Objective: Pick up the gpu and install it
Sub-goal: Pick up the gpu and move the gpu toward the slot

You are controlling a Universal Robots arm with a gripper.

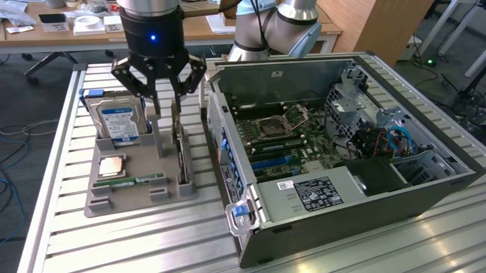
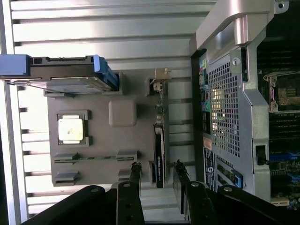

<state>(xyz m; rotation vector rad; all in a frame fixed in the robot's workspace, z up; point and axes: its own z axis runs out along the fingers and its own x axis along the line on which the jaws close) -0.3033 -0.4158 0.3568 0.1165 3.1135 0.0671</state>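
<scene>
The arm is cut off by the exterior view's upper edge, and the gripper covers part of the gpu there. In the wrist view, the drive and the case run past the picture's edges; the print on the case label is too small to read.

Hard drive, CPU, RAM stick

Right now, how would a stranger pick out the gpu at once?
Beside the open computer case, on the exterior view's left, lies a grey holder tray. The gpu stands on edge along the tray's side nearest the case: a thin dark card, unlike the boxy hard drive.
</scene>
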